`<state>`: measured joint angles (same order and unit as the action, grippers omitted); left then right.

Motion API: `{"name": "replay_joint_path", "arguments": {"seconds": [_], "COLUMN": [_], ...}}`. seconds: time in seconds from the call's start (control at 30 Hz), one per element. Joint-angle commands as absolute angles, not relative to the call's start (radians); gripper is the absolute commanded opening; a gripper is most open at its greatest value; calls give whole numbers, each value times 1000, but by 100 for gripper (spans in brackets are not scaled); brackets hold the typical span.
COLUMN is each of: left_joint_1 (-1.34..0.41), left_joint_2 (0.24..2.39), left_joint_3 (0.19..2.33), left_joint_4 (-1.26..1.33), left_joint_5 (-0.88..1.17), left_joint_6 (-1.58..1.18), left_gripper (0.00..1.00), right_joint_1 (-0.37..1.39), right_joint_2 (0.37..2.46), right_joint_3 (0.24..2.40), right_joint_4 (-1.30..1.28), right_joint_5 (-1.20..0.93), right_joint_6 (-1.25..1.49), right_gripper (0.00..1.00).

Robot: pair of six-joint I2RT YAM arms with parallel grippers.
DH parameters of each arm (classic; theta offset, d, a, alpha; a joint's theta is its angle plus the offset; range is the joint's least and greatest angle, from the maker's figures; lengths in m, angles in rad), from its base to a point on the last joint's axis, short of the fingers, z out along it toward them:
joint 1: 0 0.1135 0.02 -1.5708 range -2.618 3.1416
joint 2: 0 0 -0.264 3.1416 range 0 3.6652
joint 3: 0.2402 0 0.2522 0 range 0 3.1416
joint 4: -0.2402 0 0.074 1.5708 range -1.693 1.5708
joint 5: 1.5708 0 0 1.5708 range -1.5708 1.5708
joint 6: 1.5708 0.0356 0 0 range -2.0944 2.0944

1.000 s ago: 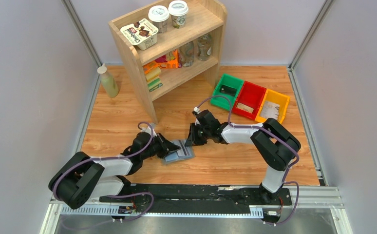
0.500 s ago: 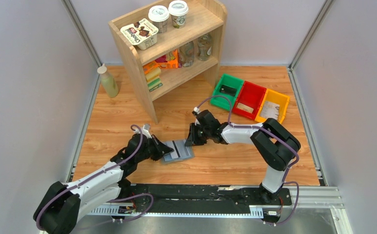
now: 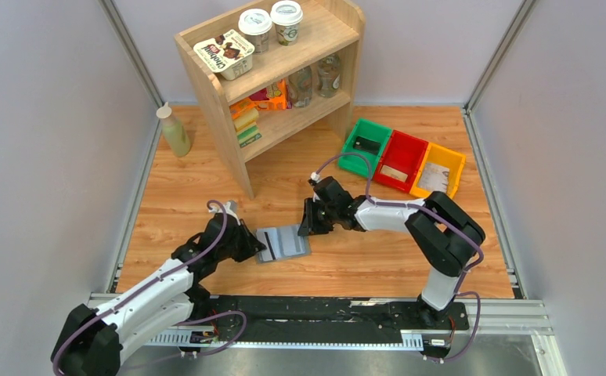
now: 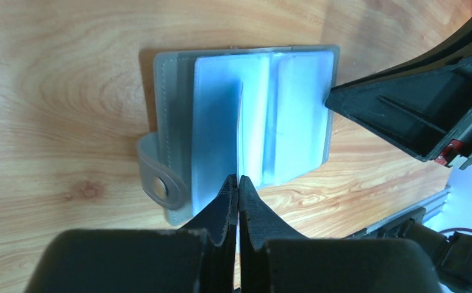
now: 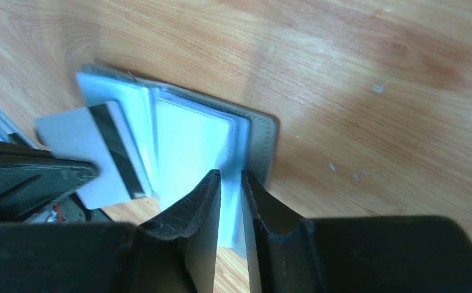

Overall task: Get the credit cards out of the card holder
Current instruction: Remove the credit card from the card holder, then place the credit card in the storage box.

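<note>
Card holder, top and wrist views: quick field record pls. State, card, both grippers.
holder: small grey fold-open card holder, lying open on wooden table
card: pale grey card with black stripe, sticking out of holder on left gripper's side
left gripper: shut on card's edge
right gripper: jaws slightly apart, tips at holder's opposite edge

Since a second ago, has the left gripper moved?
Yes. The left gripper has pulled back leftward, farther from the green bin, clamped on a credit card.
</note>
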<state>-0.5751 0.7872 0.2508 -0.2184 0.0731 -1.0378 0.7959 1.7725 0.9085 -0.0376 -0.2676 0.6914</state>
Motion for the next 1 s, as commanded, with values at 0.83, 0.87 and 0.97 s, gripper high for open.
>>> {"name": "replay_joint_path", "arguments": {"seconds": [0.83, 0.87, 0.97], "left_joint_1": [-932, -945, -988], "left_joint_2": [796, 813, 848], "left_joint_3": [796, 804, 811], "left_joint_4": [-359, -350, -322], "left_joint_5": [-104, -139, -189], "left_joint_6": [119, 147, 260], "left_gripper": [0, 0, 0], "right_joint_1": [707, 706, 706], "right_joint_2": [1267, 1258, 1235], "right_joint_3": [1149, 1154, 1164], "right_joint_4": [-480, -480, -479], "right_joint_5": [-161, -164, -176], "right_joint_6": [963, 972, 997], "right_gripper": [100, 100, 99]}}
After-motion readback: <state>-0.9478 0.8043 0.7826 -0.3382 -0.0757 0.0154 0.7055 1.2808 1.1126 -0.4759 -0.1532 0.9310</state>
